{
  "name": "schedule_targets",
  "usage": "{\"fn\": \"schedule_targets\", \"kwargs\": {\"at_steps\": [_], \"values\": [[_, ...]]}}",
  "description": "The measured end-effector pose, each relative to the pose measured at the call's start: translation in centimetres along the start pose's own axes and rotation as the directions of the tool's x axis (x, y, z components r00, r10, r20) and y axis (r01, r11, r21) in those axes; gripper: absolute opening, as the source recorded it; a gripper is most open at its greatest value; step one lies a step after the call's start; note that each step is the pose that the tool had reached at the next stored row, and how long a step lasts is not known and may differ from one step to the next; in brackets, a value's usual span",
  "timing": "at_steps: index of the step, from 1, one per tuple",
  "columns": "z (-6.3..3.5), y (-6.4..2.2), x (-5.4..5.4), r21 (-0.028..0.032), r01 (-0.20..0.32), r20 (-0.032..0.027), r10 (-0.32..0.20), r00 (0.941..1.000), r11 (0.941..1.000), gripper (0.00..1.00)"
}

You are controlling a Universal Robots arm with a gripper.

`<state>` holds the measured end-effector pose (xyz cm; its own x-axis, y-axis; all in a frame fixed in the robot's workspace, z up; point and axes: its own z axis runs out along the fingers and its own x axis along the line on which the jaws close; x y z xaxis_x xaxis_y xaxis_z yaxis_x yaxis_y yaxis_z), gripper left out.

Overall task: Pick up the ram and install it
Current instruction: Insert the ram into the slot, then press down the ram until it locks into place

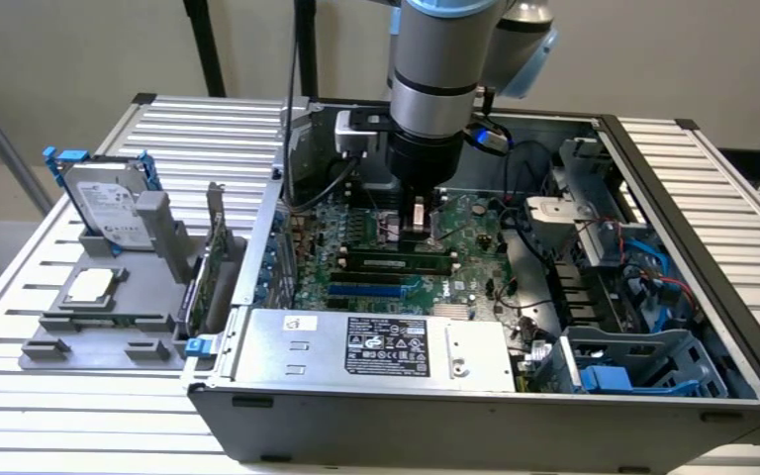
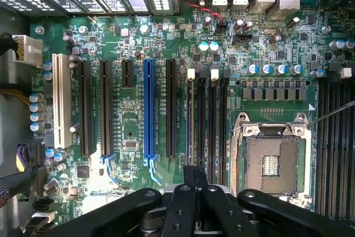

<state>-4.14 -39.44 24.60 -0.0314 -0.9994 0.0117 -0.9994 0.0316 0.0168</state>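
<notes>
Silver slats make up your desk [image 1: 37, 396]. Toward its left edge in the exterior view, a grey fixture [image 1: 103, 317] props up a hard drive [image 1: 106, 208]. To the right of that stands the open computer case [image 1: 486, 416], which takes up most of the desk.

Inside it you'll find the ram [image 1: 396, 262], a green stick with dark chips. It stands on edge on the motherboard [image 1: 473, 223] and appears to sit in a slot. Its long axis runs parallel to the blue slot [image 1: 373, 292] beside it.

Your gripper [image 1: 416, 220] hangs just past the ram, towards the far side of the case and close above the board. From the wrist, the gripper [image 2: 195, 178] lines up with the memory slots [image 2: 208, 120], so its line and the stick's length agree. The gripper is clenched shut.
</notes>
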Motion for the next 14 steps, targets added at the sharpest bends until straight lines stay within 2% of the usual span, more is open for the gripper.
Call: {"fn": "schedule_targets", "kwargs": {"at_steps": [14], "values": [[0.08,0.05,0.00,0.0010,0.000,-0.0001,0.000,1.0000,1.0000,0.11]]}}
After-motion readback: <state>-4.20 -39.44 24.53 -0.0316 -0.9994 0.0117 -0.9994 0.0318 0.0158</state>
